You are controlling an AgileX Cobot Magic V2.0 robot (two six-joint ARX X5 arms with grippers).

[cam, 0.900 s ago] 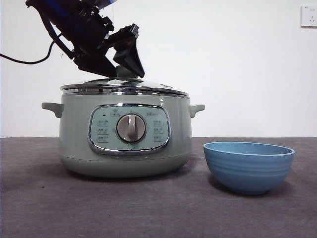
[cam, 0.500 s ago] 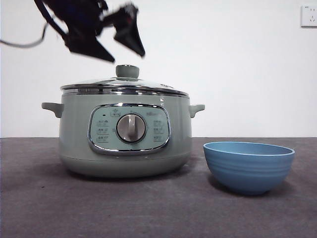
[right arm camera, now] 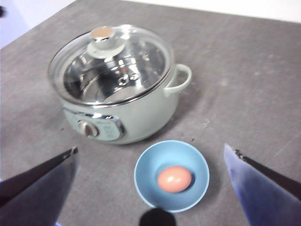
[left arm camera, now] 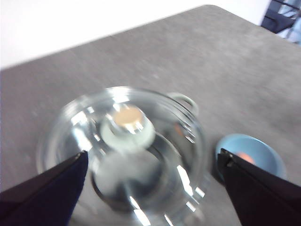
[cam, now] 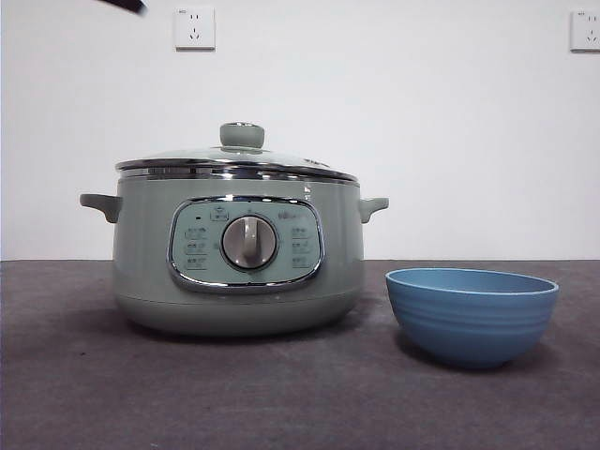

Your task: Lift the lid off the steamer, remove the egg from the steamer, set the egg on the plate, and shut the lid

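While the left gripper (left arm camera: 150, 188) hangs high above the pot with its jaws spread wide and nothing between them, the right gripper (right arm camera: 150, 188) likewise waits up over the table, jaws well apart and empty; in the front view only a black tip (cam: 125, 5) shows at the top edge, and I cannot tell from it which arm it belongs to. Below the left gripper sits the lid (left arm camera: 124, 146), seated flat on the steamer (cam: 236, 253) with its green knob (cam: 242, 135) upright and free of any grip; I judge the closing step done, since the steel rim lies level all round the pot's edge. Beside the steamer, near but not touching, stands the plate (cam: 472, 314), a deep blue bowl; the egg (right arm camera: 174, 179) rests in its bottom, where the curved walls keep it from rolling off. Seen through the glass in the right wrist view, the steamer's shiny inside shows no egg, so every step of the task looks finished and both arms are clear of the things. Counted: one steamer, one lid, one plate, one egg, two grippers; on the wall behind, two sockets (cam: 194, 27).
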